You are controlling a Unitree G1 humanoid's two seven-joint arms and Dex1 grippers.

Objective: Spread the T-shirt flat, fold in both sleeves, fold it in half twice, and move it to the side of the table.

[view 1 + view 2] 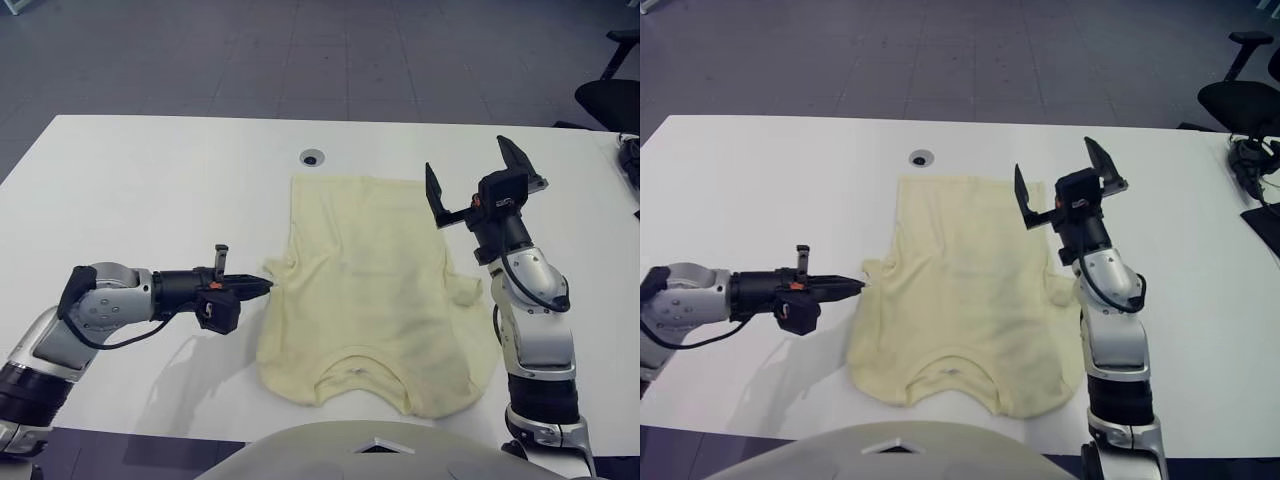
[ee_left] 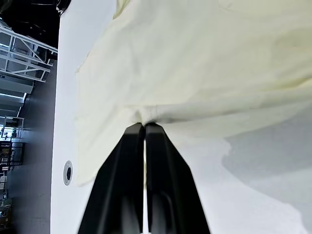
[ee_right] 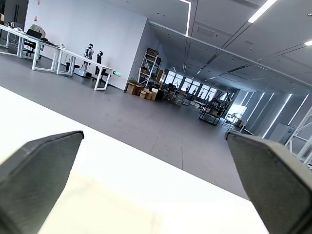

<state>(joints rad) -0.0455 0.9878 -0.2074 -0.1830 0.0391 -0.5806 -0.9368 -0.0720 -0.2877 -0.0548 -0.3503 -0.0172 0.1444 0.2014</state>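
no readable text, label, number anywhere. small green sign [image 3: 117,73] on far wall [image 3: 73,29], too tiny to make out.

My right arm [image 1: 530,310] is covering part of the right sleeve of the T-shirt [image 1: 370,290] in the head views. In the left wrist view the shirt is running off the frame, and the closed tips of my left end effector [image 2: 145,126] are hiding the cloth pinched between them. The fingers of my right end effector [image 3: 155,139] are running off the right wrist view's edges.
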